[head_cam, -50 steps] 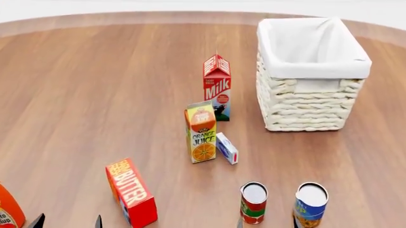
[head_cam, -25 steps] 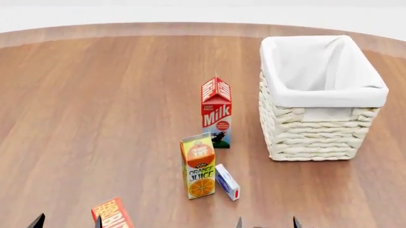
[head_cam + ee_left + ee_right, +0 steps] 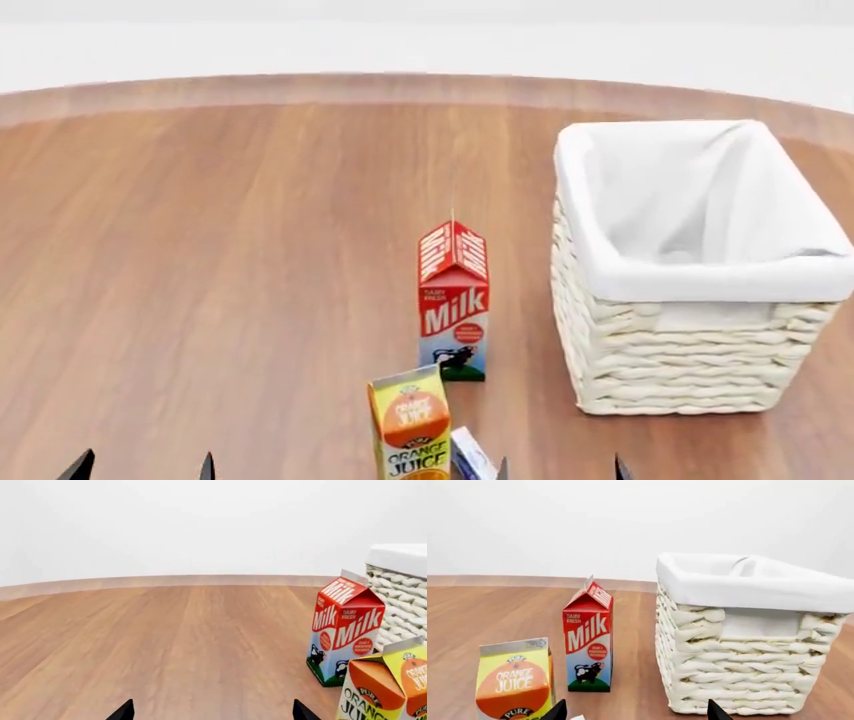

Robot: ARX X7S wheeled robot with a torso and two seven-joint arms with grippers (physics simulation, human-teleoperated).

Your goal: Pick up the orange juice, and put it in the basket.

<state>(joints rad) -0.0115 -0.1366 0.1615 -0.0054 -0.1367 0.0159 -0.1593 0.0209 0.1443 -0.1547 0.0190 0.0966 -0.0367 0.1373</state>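
Note:
The orange juice (image 3: 410, 425), a yellow carton with an orange top, stands at the bottom middle of the head view, cut by the frame edge. It also shows in the left wrist view (image 3: 387, 690) and the right wrist view (image 3: 515, 685). The cream wicker basket (image 3: 694, 375) with a white liner stands at the right, and shows in the right wrist view (image 3: 740, 680). My left gripper (image 3: 143, 468) is open and empty, well left of the juice. My right gripper (image 3: 561, 469) is open and empty, just right of the juice. Only fingertips show.
A red-and-white Milk carton (image 3: 454, 305) stands upright behind the juice, left of the basket. A small white box (image 3: 470, 457) lies just right of the juice. The wooden table (image 3: 214, 250) has a curved far edge.
I have moved forward: cartons and basket slid down the frame. The butter box and both cans have left the view. The gripper tips keep the same place in the frame.

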